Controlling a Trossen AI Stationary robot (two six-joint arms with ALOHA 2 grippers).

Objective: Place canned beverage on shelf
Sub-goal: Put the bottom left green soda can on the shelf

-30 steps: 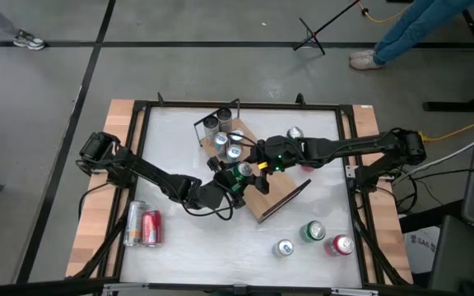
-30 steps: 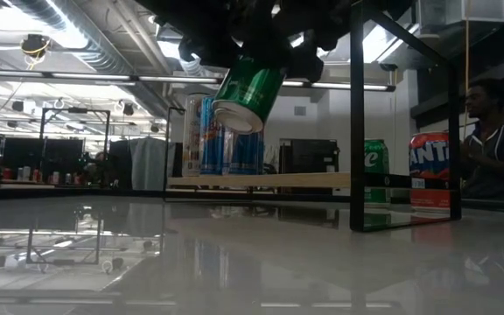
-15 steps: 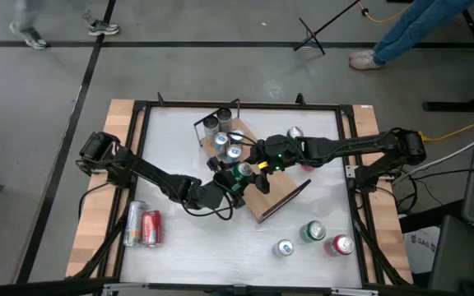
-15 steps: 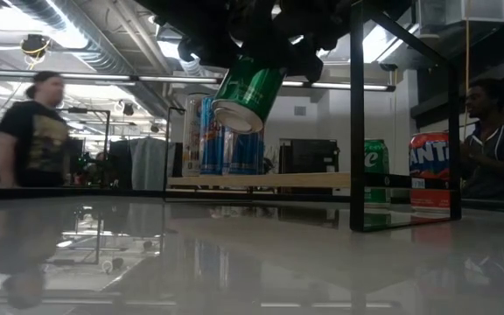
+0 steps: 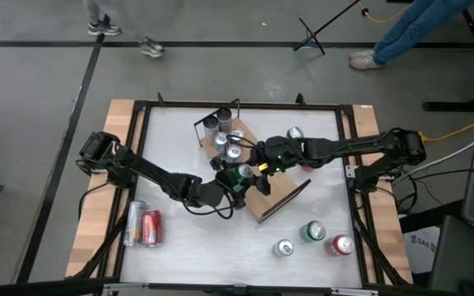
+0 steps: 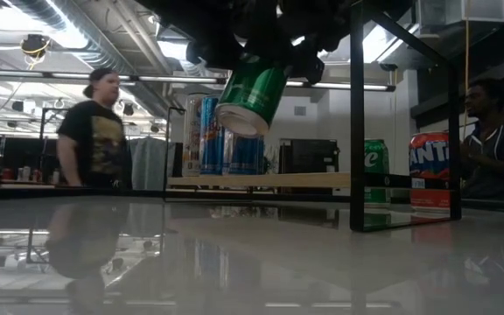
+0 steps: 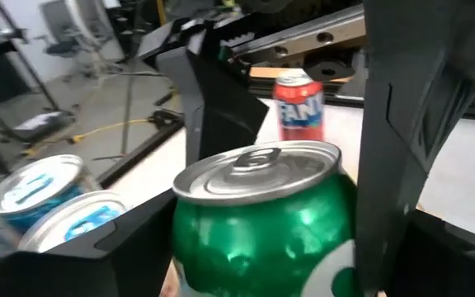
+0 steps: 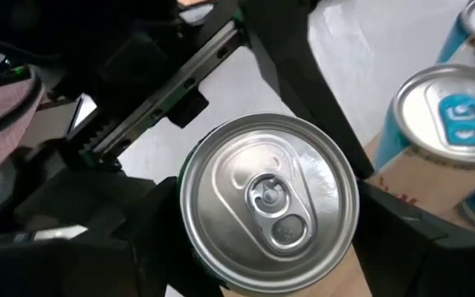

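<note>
Green can tilted, held in air above light-brown wooden shelf; shelf lies diagonally mid-bench, blue cans at far end.

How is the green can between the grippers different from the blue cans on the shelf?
The green can is tilted and hangs in the air above the shelf; the blue cans stand upright on the board. The green can is held by the left gripper, with the right gripper at it as well; nothing touches the blue cans. The colours differ: green against blue. Both kinds have silver tops with closed tabs.
</note>
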